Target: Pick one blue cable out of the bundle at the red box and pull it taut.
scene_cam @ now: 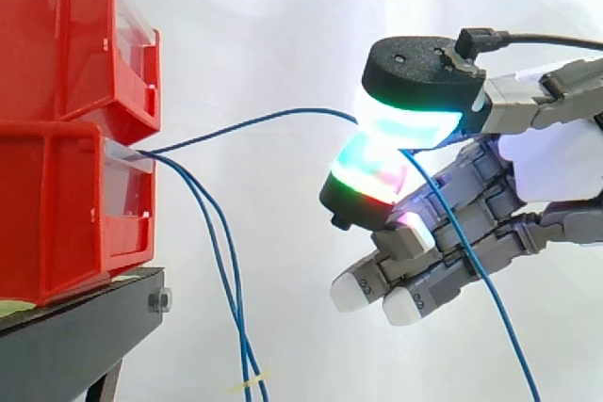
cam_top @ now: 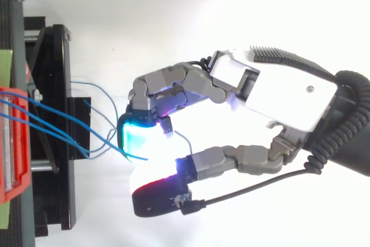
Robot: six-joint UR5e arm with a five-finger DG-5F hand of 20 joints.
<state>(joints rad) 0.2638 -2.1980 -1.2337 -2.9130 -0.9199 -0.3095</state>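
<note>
Several thin blue cables come out between the two stacked red bins at the left. One blue cable runs in a shallow arc from the bins to my hand, which is right of the bins at the same height. Two glowing fingertips pinch this cable; the other fingers are half curled below. Past the pinch the cable drops down to the right. In the top view my hand holds the cable just right of the black stand. The other blue cables hang loose.
The red bins sit on the black stand at the left edge. A small yellow tie binds the hanging cables near the bottom. A white curtain lies behind everything. The red bin lies at the left in the top view.
</note>
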